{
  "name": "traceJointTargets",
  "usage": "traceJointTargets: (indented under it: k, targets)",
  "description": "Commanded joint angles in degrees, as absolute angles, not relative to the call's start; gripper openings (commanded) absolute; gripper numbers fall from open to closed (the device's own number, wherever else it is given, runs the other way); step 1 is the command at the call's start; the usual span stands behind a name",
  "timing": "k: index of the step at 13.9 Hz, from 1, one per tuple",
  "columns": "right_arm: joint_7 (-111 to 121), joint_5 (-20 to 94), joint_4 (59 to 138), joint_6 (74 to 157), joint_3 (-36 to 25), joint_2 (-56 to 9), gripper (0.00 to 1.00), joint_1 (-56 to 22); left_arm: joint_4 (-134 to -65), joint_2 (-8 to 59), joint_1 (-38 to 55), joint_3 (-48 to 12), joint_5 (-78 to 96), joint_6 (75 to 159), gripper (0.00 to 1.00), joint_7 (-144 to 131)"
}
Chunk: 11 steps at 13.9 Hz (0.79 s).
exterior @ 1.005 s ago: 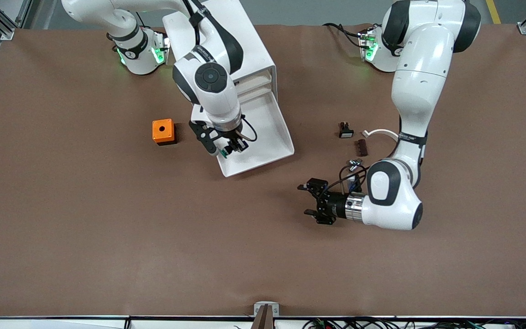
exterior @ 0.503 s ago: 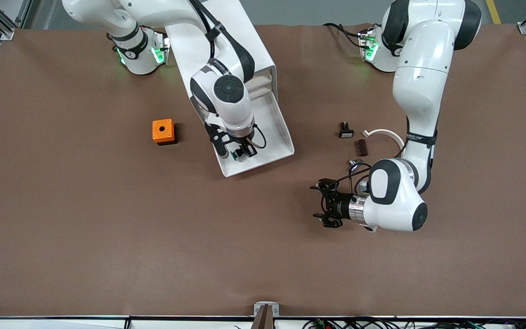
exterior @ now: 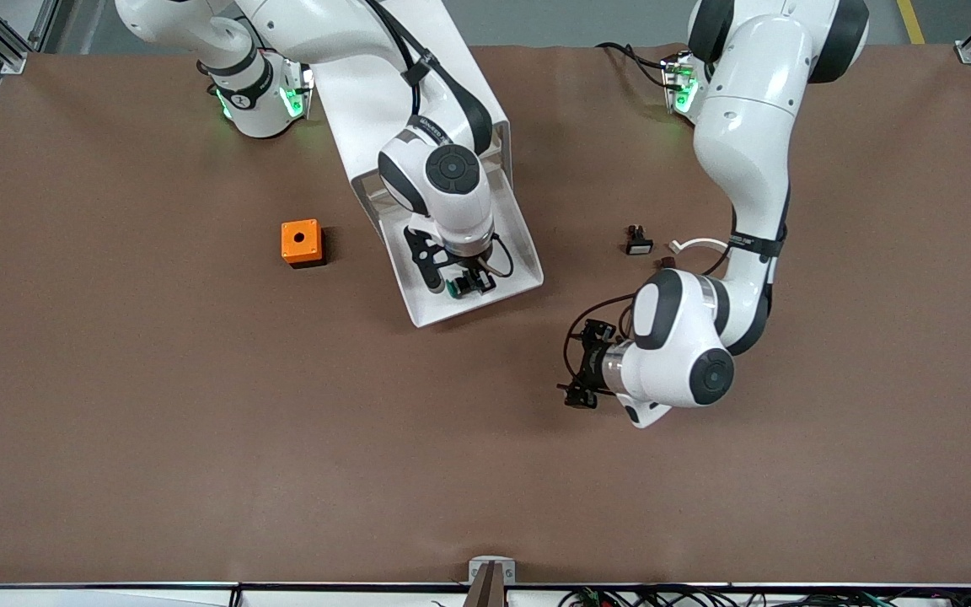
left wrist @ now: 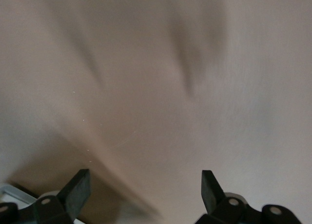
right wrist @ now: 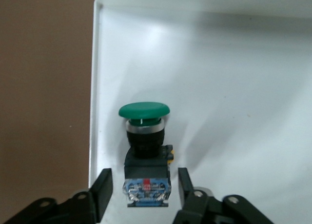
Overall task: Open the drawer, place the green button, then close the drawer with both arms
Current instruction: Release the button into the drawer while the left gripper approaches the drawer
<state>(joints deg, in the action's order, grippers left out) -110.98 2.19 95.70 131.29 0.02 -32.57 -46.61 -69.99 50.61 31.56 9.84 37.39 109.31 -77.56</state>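
The drawer [exterior: 517, 240] stands pulled out of the white cabinet [exterior: 351, 110], its tray lying on the table. The green-capped button [exterior: 454, 288] lies on its side in the tray, near the front rim. My right gripper [exterior: 460, 285] is low in the drawer, open, with a finger on each side of the button's black body and a gap at each. In the right wrist view the button [right wrist: 144, 112] rests on the drawer floor [right wrist: 234, 87] between the fingers of the right gripper [right wrist: 144, 180]. My left gripper [exterior: 576, 369] is open and empty over bare table; it also shows in the left wrist view [left wrist: 146, 185].
An orange box with a hole [exterior: 301, 243] stands beside the drawer toward the right arm's end. A black switch with a white face [exterior: 639, 243], a white curved piece [exterior: 700, 244] and a dark brown piece [exterior: 667, 263] lie by the left arm.
My right gripper moved with the button from the drawer's front corner to over the tray floor. The left arm's wrist swung round and its gripper shifted slightly.
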Motion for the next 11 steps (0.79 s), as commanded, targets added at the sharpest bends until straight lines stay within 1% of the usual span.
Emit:
traceJointTargets:
  k: [1,2,4,6,8,11]
  targets:
    - [-108.22,1.76,91.68,127.46,-0.88,-32.96,1.00,-46.24,-71.71,49.66,33.74,9.05,36.12,109.95,1.00,-70.07]
    - [-102.71,1.84,89.84,123.79,-0.88,-32.78,1.00,-44.93,-71.81,49.75,35.14,8.97,36.12,109.95,1.00,-69.61]
    - [-82.64,1.67,87.90,115.70,-1.14,-31.30,1.00,-42.55,-71.98,49.92,37.69,8.88,36.82,109.95,1.00,-69.87]
    - [-62.93,1.76,87.80,108.14,-2.45,-27.26,1.00,-38.00,-72.07,50.10,40.33,8.88,36.91,110.47,1.00,-69.79]
    - [-48.33,1.50,87.89,103.55,-2.90,-23.84,1.00,-32.11,-72.25,50.10,42.44,8.79,37.18,111.18,1.00,-69.87]
    - [-31.52,0.45,87.80,99.77,-2.90,-20.40,1.00,-22.88,-73.56,50.01,45.51,7.73,37.44,111.36,1.00,-70.58]
